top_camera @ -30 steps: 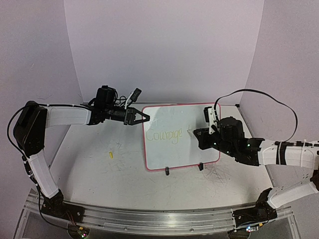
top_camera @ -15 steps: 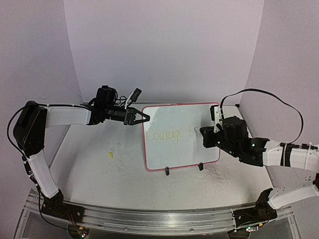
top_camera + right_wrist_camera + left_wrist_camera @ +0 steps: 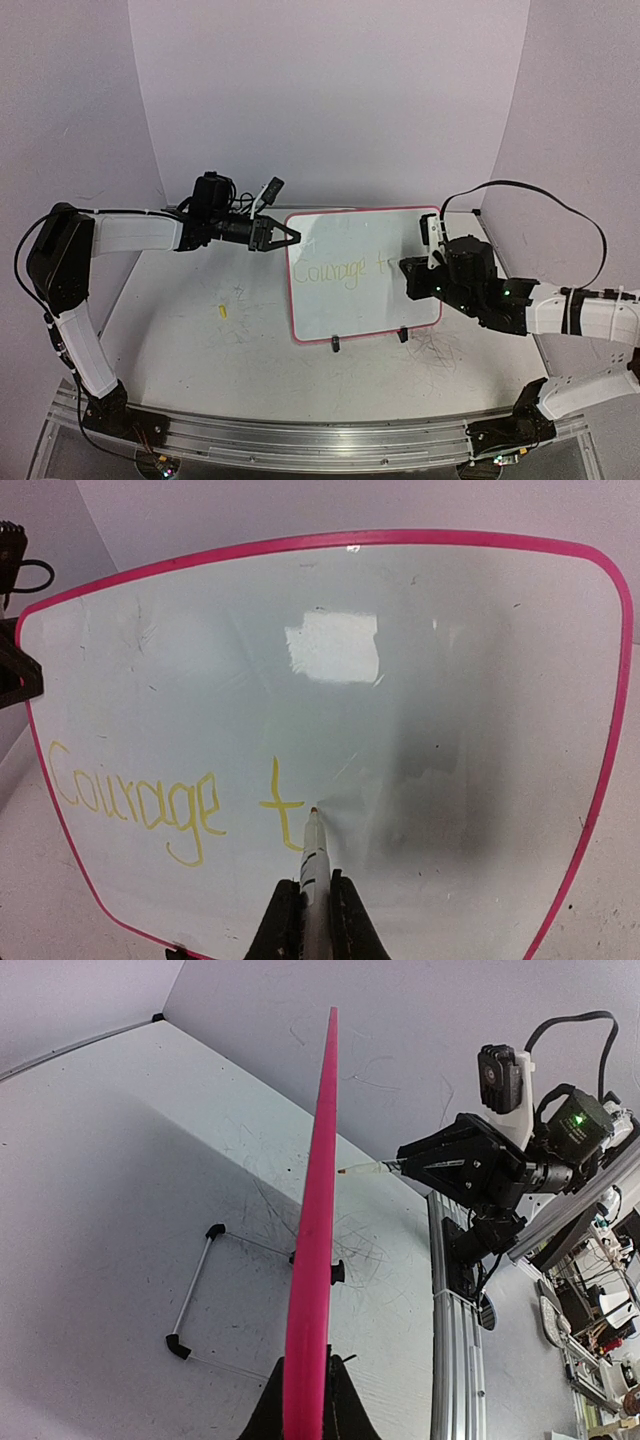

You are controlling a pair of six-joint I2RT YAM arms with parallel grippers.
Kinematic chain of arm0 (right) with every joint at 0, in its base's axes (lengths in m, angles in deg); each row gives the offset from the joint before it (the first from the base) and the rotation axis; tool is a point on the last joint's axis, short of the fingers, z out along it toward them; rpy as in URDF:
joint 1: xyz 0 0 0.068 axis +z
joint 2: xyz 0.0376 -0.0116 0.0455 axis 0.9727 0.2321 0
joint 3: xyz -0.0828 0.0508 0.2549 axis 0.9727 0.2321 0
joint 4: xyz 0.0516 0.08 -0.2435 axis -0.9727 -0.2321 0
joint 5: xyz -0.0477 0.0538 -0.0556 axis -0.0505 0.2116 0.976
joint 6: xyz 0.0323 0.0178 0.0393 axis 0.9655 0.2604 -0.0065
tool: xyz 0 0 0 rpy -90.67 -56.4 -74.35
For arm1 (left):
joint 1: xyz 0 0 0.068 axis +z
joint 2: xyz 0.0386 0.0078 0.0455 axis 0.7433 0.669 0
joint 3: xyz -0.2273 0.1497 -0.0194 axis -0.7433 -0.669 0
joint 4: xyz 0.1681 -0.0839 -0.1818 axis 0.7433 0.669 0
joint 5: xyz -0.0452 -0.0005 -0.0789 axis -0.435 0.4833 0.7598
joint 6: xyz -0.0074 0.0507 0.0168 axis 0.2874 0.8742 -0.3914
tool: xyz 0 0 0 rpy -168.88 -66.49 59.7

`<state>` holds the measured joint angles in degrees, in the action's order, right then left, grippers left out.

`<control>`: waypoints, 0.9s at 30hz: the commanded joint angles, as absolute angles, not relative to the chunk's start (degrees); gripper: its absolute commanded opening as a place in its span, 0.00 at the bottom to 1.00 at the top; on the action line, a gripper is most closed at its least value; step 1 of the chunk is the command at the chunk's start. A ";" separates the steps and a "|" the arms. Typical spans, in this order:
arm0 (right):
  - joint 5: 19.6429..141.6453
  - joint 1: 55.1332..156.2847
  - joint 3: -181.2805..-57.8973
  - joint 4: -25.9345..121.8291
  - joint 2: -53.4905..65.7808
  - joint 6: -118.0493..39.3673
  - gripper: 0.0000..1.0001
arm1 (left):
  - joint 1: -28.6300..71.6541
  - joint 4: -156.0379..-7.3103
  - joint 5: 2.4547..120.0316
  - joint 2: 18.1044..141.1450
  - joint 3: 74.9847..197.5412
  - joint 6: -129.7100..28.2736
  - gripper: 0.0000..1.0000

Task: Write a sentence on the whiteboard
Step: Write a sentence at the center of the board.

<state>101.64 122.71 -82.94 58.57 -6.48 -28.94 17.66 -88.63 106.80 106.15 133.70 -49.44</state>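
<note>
The whiteboard (image 3: 362, 275), white with a pink rim, stands near upright on two black clip feet at the table's middle. My left gripper (image 3: 290, 236) is shut on its upper left rim, which runs edge-on in the left wrist view (image 3: 310, 1290). Yellow words "Courage t" (image 3: 170, 800) are on its face. My right gripper (image 3: 408, 277) is shut on a white marker (image 3: 312, 865), whose tip sits at the board just right of the "t". The marker also shows in the left wrist view (image 3: 365, 1169).
A small yellow cap-like piece (image 3: 222, 310) lies on the table left of the board. A wire stand (image 3: 205, 1270) lies behind the board. Old marker scribbles stain the table near the board's feet. Curved white walls close in the back.
My right gripper has moved right and slightly up along the board with the marker. A "t" already stood after "Courage". The left arm and the board have not moved.
</note>
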 commanded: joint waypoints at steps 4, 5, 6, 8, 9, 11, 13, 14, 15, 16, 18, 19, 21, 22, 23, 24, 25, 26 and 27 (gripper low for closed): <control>101.47 122.47 -84.27 61.80 -4.82 -29.19 0.00 | 17.34 -88.22 100.27 104.68 132.56 -44.32 0.00; 101.63 122.54 -84.36 61.80 -4.44 -29.19 0.00 | 17.34 -88.19 100.28 104.68 132.58 -44.32 0.00; 101.76 122.54 -84.38 61.81 -4.32 -29.12 0.00 | 17.33 -88.18 100.27 104.64 132.56 -44.32 0.00; 101.98 122.53 -84.36 61.77 -4.19 -29.11 0.00 | 17.34 -88.18 100.21 104.59 132.53 -44.32 0.00; 102.01 122.57 -84.24 61.61 -4.27 -29.10 0.00 | 17.34 -88.18 100.21 104.60 132.54 -44.29 0.00; 102.15 122.53 -84.06 60.87 -4.59 -29.03 0.00 | 17.34 -88.18 100.20 104.59 132.60 -44.24 0.00; 102.17 122.48 -83.63 60.14 -5.16 -28.94 0.00 | 17.34 -88.18 100.25 104.60 132.57 -44.26 0.00; 102.12 122.48 -83.32 59.77 -5.53 -28.86 0.00 | 17.34 -88.19 100.27 104.59 132.56 -44.31 0.00; 101.96 122.54 -82.94 59.54 -5.75 -28.69 0.00 | 17.34 -88.20 100.29 104.59 132.57 -44.32 0.00; 101.84 122.51 -82.62 59.25 -6.02 -28.54 0.00 | 17.34 -88.23 100.31 104.59 132.60 -44.32 0.00; 101.55 122.55 -81.94 58.97 -6.39 -28.20 0.00 | 17.31 -88.18 100.31 104.63 132.58 -44.32 0.00; 101.40 122.55 -81.62 58.82 -6.49 -27.98 0.00 | 17.27 -88.18 100.28 104.67 132.58 -44.32 0.00; 101.21 122.56 -80.98 58.56 -6.68 -27.65 0.00 | 17.25 -88.19 100.27 104.70 132.57 -44.32 0.00; 101.17 122.56 -80.68 58.46 -6.80 -27.48 0.00 | 17.25 -88.19 100.30 104.69 132.58 -44.32 0.00; 101.20 122.55 -80.40 58.37 -6.98 -27.36 0.00 | 17.25 -88.18 100.31 104.68 132.58 -44.32 0.00; 101.29 122.55 -80.17 58.29 -7.18 -27.27 0.00 | 17.23 -88.18 100.26 104.67 132.55 -44.32 0.00; 101.39 122.57 -80.01 58.23 -7.35 -27.14 0.00 | 17.19 -88.18 100.22 104.66 132.49 -44.32 0.00; 101.63 122.54 -79.89 58.07 -7.51 -27.06 0.00 | 17.17 -88.18 100.19 104.67 132.47 -44.27 0.00; 102.03 122.54 -79.80 57.92 -7.68 -27.01 0.00 | 17.20 -88.18 100.19 104.68 132.51 -44.25 0.00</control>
